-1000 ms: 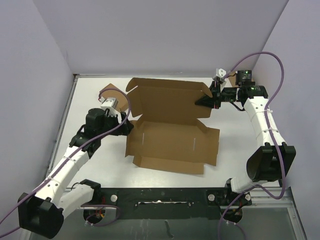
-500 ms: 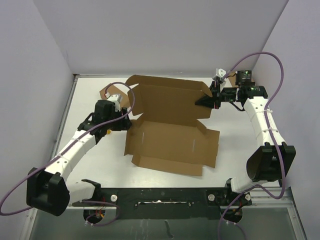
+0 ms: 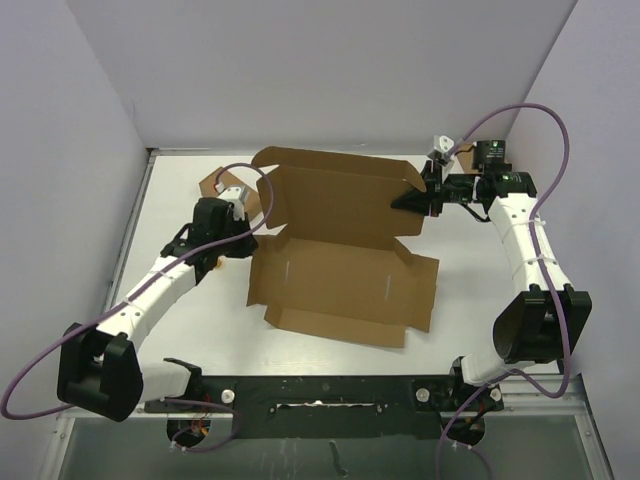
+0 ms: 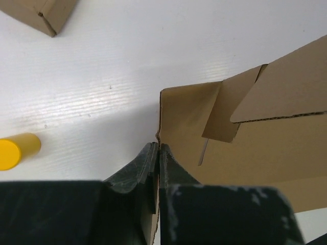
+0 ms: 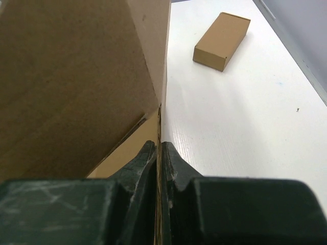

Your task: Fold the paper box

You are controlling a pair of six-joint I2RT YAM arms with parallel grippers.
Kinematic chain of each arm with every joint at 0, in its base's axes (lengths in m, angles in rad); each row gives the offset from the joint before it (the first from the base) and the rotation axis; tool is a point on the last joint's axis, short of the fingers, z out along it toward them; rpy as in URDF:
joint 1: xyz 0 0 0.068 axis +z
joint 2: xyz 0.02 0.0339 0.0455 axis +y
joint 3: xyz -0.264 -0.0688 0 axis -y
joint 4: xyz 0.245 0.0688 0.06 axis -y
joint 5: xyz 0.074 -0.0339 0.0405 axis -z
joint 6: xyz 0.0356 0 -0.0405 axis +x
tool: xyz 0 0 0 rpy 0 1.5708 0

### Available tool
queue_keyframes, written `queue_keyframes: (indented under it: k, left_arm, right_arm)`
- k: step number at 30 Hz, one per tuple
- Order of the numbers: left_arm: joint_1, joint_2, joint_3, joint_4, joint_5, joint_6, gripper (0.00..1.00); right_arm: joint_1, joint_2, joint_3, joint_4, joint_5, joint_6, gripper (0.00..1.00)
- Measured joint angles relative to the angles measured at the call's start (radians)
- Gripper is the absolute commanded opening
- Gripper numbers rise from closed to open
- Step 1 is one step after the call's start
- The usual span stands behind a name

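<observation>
The paper box [image 3: 345, 285] lies open in the middle of the table, its base flat and its back panel [image 3: 340, 195] tilted up. My left gripper [image 3: 250, 240] is at the box's left side. In the left wrist view the left gripper [image 4: 159, 148] is shut on the thin edge of a side flap [image 4: 184, 117]. My right gripper [image 3: 410, 203] holds the right end of the raised panel. In the right wrist view the right gripper [image 5: 159, 146] is shut on a cardboard edge, with the panel [image 5: 76, 76] rising to its left.
A small ready-made cardboard box [image 3: 215, 183] sits at the far left behind my left arm; the small box [image 5: 222, 34] also shows in the right wrist view. A yellow cylinder [image 4: 15, 151] lies on the table left of my left gripper. Pale grey walls enclose three sides.
My left gripper has closed from open onto the box's left side flap while the left arm swung in toward the box. The right arm has stayed still.
</observation>
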Motion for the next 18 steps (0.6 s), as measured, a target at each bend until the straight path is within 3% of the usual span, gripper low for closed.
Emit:
queue_keyframes:
  k: [11, 18]
  left_arm:
    - [0.003, -0.023, -0.047, 0.171, 0.046, 0.125, 0.00]
    - [-0.014, -0.073, -0.115, 0.494, 0.083, 0.246, 0.00]
  right_arm:
    - [-0.049, 0.004, 0.003, 0.138, -0.002, 0.179, 0.00]
    - [-0.104, 0.036, 0.105, 0.337, -0.043, 0.382, 0.00]
